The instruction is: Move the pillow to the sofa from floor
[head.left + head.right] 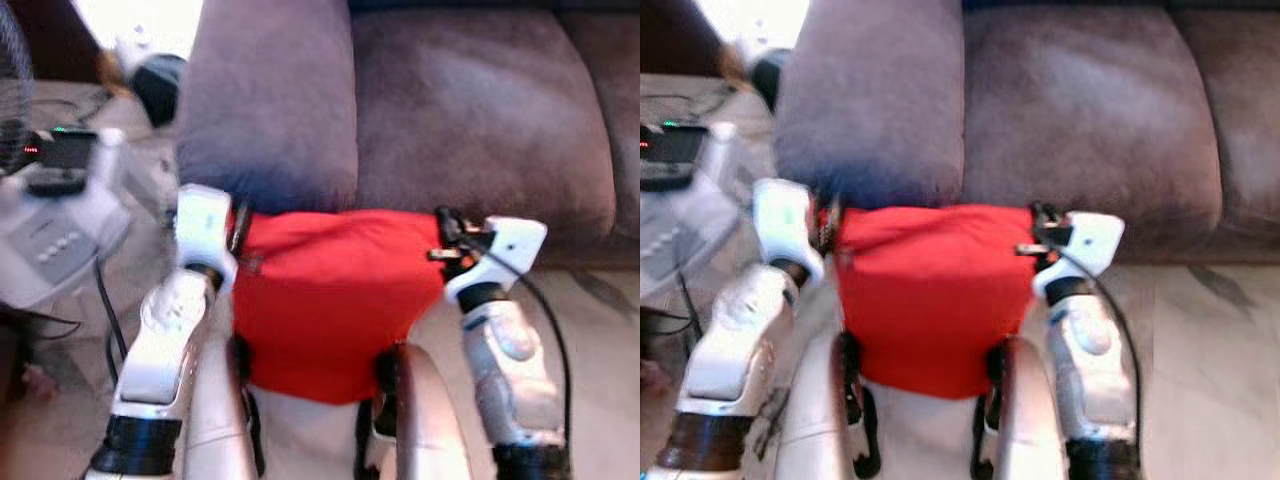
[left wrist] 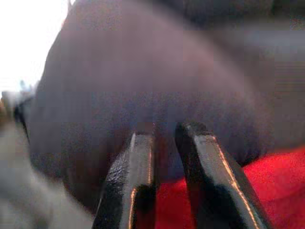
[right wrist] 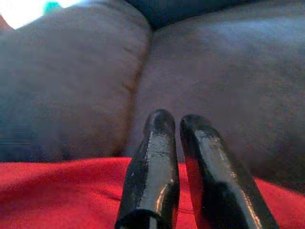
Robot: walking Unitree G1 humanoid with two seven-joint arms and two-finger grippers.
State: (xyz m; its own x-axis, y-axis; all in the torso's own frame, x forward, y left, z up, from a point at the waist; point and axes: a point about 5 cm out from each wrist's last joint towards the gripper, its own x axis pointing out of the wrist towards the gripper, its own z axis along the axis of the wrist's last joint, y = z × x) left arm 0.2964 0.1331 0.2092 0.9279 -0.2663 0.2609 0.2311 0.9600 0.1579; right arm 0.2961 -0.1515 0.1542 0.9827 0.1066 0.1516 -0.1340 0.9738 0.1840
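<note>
Head views, a bit blurred: red pillow (image 1: 330, 300) pressed between both arms, off the floor, right in front of the grey sofa (image 1: 480, 120) seat edge.

Left wrist: left claw (image 2: 164, 131) fingers nearly together, seemingly gripping nothing, pillow alongside.

Right wrist: right claw (image 3: 170, 121) fingers almost closed, empty, lying over the pillow.

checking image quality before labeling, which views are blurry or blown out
Left eye view: soft all over, window glare top left above the sofa. Left wrist view: smeared, white glare at its edge. Right wrist view: sharpest, red pillow clear behind the right gripper.
</note>
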